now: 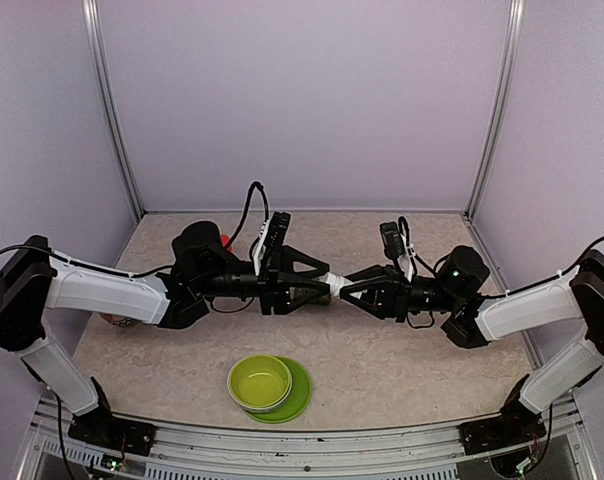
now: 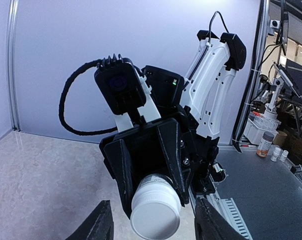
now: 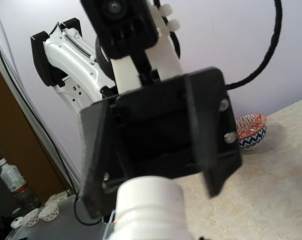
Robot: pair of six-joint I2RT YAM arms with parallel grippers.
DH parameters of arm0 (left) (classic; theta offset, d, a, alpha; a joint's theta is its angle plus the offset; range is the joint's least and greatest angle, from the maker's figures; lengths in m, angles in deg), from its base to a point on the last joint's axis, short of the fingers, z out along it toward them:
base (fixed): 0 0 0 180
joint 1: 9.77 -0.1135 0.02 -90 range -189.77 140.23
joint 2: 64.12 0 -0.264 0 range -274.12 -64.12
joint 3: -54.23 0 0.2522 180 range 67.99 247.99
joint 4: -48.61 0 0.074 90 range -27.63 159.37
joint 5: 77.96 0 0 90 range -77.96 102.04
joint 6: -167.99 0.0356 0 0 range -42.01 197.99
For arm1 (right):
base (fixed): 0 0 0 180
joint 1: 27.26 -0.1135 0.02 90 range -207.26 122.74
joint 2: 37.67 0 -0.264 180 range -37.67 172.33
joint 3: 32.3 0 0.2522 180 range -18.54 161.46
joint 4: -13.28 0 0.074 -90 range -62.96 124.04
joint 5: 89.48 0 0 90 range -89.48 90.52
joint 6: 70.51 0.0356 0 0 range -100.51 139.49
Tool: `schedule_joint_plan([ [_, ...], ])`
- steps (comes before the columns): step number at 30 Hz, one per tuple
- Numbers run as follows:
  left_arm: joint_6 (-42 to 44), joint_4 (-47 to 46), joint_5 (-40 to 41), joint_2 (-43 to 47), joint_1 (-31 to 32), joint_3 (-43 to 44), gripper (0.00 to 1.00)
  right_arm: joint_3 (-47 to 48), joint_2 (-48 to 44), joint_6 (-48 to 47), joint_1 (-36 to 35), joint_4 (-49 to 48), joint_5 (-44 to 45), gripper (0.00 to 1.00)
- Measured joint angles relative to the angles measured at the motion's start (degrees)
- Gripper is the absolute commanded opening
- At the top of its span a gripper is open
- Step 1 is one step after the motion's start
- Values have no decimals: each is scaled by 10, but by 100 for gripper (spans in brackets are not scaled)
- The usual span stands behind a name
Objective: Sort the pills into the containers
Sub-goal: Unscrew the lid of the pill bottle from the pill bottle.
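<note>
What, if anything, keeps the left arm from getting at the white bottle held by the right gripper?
Probably nothing, so yes: the right gripper presents the white bottle lid end first, and the left gripper has its open fingers either side of it, nothing between.

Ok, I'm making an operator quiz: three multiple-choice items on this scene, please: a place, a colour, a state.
1. Where does the green bowl sit? A on a green plate; B against the back wall; C between the jaws.
2. What colour is the held bottle? A orange; B white; C blue.
3. The right jaws are: A open and empty; B shut on the bottle; C out of view.
1 A: the top view shows it on the plate. 2 B: it shows white in both wrist views. 3 B: the left wrist view shows them clamping it.
</note>
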Motion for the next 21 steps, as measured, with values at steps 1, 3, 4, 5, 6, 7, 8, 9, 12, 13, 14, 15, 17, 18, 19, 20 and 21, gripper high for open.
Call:
schedule_joint_plan([
  [1, 2, 2, -1, 0, 1, 0, 45, 0, 0, 0, 0, 0, 0, 23],
  [3, 3, 3, -2, -1, 1, 0, 42, 0, 0, 0, 0, -1, 0, 23],
  [4, 4, 3, -3, -2, 2, 0, 40, 0, 0, 0, 0, -2, 0, 23],
  [5, 4, 3, -3, -3, 2, 0, 37, 0, 0, 0, 0, -2, 0, 23],
  [6, 4, 3, -4, -4, 3, 0, 34, 0, 0, 0, 0, -2, 0, 23],
  [7, 5, 3, -4, -6, 3, 1, 32, 0, 1, 0, 0, -2, 0, 23],
  [8, 5, 4, -5, -7, 4, 1, 30, 0, 1, 0, 0, -2, 0, 23],
  [9, 5, 5, -5, -9, 4, 1, 25, 0, 1, 0, 0, -2, -1, 23],
  [12, 7, 4, -5, -9, 4, 1, 14, 0, 1, 0, 0, -2, -1, 23],
  [13, 5, 4, -5, -9, 4, 1, 13, 0, 1, 0, 0, -3, -2, 23],
  [14, 4, 4, -5, -9, 4, 2, 13, 0, 1, 0, 0, -3, -2, 23],
  [15, 4, 4, -4, -9, 4, 2, 13, 0, 1, 0, 0, -3, -2, 23],
  [17, 2, 4, -3, -9, 4, 2, 13, 0, 1, 0, 0, -3, -2, 23],
  [18, 0, 4, -2, -9, 4, 2, 13, 0, 1, 0, 0, -3, -1, 23],
  [19, -3, 4, -1, -9, 4, 2, 13, 0, 1, 0, 0, -3, -1, 23],
  [20, -7, 4, 2, -9, 4, 2, 13, 0, 1, -1, 1, -3, 0, 22],
  [21, -10, 4, 6, -9, 5, 2, 14, 0, 1, -1, 1, -4, 1, 22],
])
